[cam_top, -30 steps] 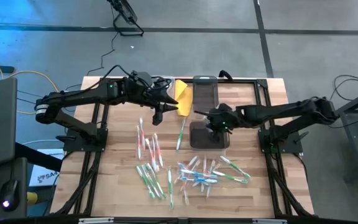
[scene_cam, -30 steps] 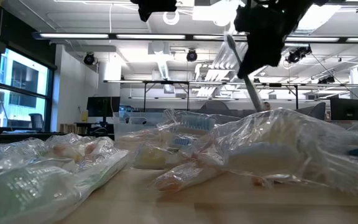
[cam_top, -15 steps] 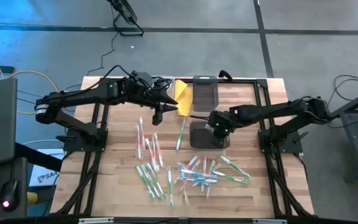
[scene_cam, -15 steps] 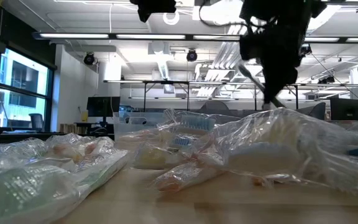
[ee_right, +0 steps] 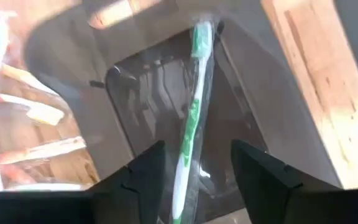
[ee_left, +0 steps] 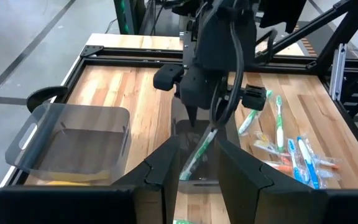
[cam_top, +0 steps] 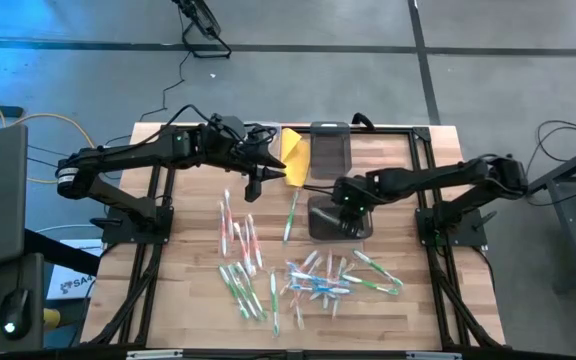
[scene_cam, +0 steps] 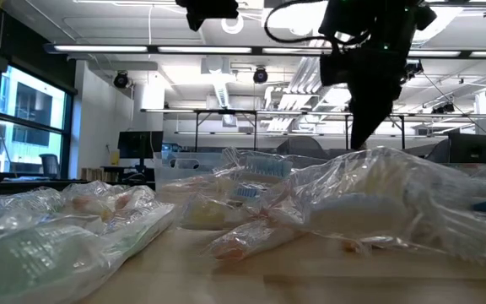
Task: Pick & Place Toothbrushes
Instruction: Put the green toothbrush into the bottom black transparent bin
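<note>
Over the near dark bin, the right gripper hangs with a green toothbrush between its parted fingers.

Seen from its wrist, the fingers stand apart on either side of the green-and-white brush, which leans head-up inside the smoky bin; I cannot tell whether either finger touches it. From above, that bin sits mid-table, with a second, smoky bin behind it and a yellow folded cloth beside that. The left gripper hovers near the cloth, above the wooden table, its fingers partly apart and holding nothing that I can see. The other toothbrushes lie scattered in wrappers across the front of the table, well apart from both grippers.
</note>
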Robot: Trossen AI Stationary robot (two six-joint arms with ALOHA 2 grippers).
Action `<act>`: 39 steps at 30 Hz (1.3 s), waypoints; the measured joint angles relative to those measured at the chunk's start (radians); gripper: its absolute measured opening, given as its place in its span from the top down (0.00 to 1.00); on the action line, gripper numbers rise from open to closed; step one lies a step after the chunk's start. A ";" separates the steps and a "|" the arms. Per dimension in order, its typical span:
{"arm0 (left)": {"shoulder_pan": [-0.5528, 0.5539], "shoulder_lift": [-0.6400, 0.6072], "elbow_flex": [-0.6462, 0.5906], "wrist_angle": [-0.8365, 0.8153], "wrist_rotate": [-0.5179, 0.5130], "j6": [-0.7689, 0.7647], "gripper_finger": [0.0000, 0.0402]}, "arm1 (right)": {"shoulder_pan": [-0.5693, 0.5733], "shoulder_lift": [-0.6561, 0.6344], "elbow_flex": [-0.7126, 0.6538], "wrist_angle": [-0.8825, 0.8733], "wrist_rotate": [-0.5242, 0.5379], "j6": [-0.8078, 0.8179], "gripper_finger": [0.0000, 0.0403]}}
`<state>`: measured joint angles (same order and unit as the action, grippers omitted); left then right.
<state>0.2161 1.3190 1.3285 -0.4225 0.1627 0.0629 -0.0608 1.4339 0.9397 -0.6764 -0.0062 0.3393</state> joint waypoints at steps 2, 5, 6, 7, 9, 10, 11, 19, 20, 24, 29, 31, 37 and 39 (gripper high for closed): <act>0.000 0.000 0.000 0.000 0.000 0.000 0.75 | 0.000 -0.020 0.014 -0.005 0.002 0.000 0.55; 0.000 0.000 0.000 0.000 0.000 -0.007 0.75 | 0.000 -0.040 0.036 -0.003 0.006 -0.007 0.58; 0.000 0.000 0.000 0.000 0.000 -0.013 0.75 | 0.000 -0.056 0.038 0.005 0.008 -0.016 0.60; 0.000 0.000 0.000 0.000 0.000 -0.016 0.75 | 0.000 -0.072 0.037 0.003 0.006 -0.029 0.63; 0.000 0.000 0.000 0.000 0.000 -0.018 0.75 | 0.002 -0.088 0.037 0.016 0.008 -0.069 0.70; 0.000 0.000 0.000 -0.001 0.000 -0.018 0.75 | 0.004 -0.103 0.038 0.031 0.007 -0.086 0.73; 0.000 0.000 0.000 0.000 0.000 -0.023 0.75 | 0.002 -0.118 0.037 0.029 0.009 -0.096 0.76; 0.000 0.000 0.000 0.002 0.003 -0.045 0.75 | -0.008 -0.144 0.036 0.055 0.007 -0.114 0.95; 0.000 0.000 0.000 0.005 0.002 -0.045 0.75 | -0.010 -0.145 0.037 0.062 0.014 -0.123 0.97; -0.001 0.000 -0.001 -0.001 -0.041 -0.049 0.77 | 0.000 -0.150 0.037 0.065 0.080 -0.132 0.99; -0.009 0.000 -0.046 0.008 -0.095 -0.074 0.84 | 0.027 -0.219 0.000 0.126 0.159 -0.106 0.99; -0.019 0.000 -0.065 0.008 -0.097 -0.092 0.88 | 0.040 -0.270 -0.039 0.207 0.138 -0.114 0.99; -0.065 0.001 -0.140 0.082 -0.157 -0.149 0.99 | 0.048 -0.479 -0.178 0.368 0.101 -0.152 0.99; -0.082 0.001 -0.160 0.116 -0.178 -0.173 1.00 | 0.047 -0.547 -0.218 0.402 0.103 -0.156 0.99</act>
<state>0.1338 1.3197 1.1689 -0.3065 -0.0153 -0.1102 -0.0135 0.8869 0.7213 -0.2741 0.0966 0.1838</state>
